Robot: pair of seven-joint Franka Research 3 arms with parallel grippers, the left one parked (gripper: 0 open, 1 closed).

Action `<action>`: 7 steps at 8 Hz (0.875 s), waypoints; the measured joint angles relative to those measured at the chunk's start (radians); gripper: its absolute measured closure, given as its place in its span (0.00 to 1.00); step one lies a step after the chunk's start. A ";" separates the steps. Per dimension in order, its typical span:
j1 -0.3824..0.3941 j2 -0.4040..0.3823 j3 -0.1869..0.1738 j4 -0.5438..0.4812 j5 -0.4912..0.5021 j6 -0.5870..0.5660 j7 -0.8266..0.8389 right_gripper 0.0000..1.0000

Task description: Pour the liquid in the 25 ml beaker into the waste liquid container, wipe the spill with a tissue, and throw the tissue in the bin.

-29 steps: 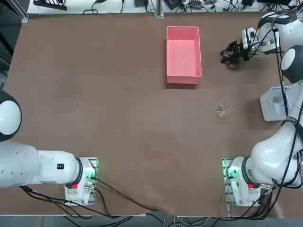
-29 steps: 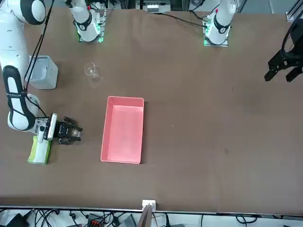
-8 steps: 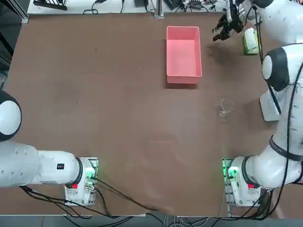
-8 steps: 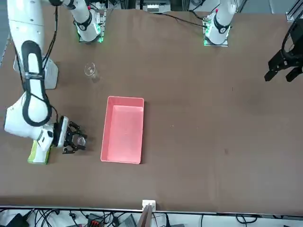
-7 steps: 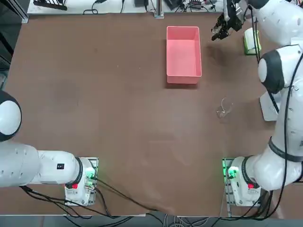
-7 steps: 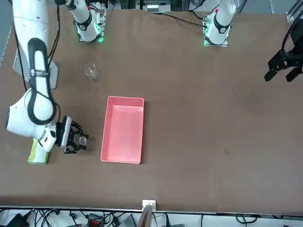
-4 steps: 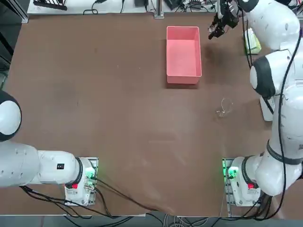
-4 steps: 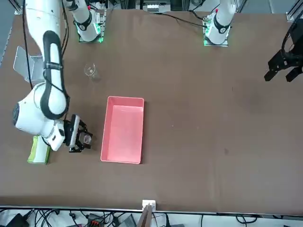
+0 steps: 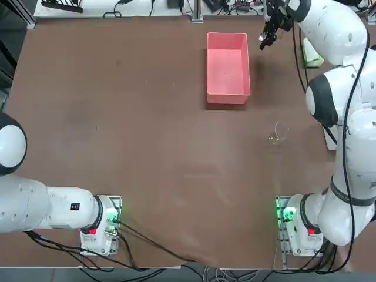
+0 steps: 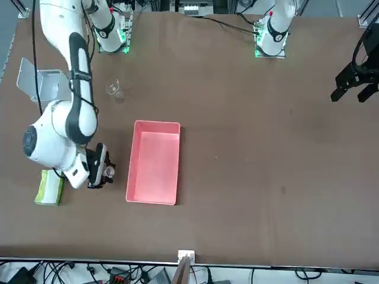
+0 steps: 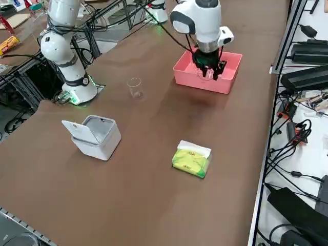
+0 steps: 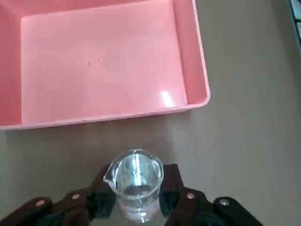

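My right gripper [image 12: 136,200] is shut on the 25 ml beaker [image 12: 135,181], a tiny clear glass that stands upright with clear liquid in it. The gripper [image 9: 266,37] hangs just off the right-hand long wall of the waste liquid container [image 9: 228,66], near its far corner. The front view shows the gripper [image 10: 102,171] and the beaker [image 10: 108,172] a short way from the pink tray [image 10: 154,163]. From the right side the gripper [image 11: 207,70] overlaps the tray [image 11: 228,77]. The white bin [image 11: 95,134] stands with its lid open. No loose tissue is in view.
A larger clear beaker [image 9: 277,134] stands alone on the table, nearer the arm's base. A green tissue pack [image 11: 192,159] lies right of the tray, near the table's right edge. The bin [image 10: 44,83] sits by that same edge. Cables run along the far side.
The right arm has carried the small beaker from beside the tissue pack leftward and farther from the base, up to the tray's wall. The grip has stayed the same.
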State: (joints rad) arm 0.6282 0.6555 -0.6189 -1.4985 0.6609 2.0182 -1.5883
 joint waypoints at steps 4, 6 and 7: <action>0.045 0.000 -0.001 0.085 -0.193 -0.082 0.225 0.51; 0.062 0.004 -0.001 0.098 -0.271 -0.110 0.292 0.51; 0.068 0.014 -0.001 0.129 -0.293 -0.149 0.316 0.51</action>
State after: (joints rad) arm 0.6965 0.6692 -0.6195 -1.3690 0.3681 1.8691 -1.2718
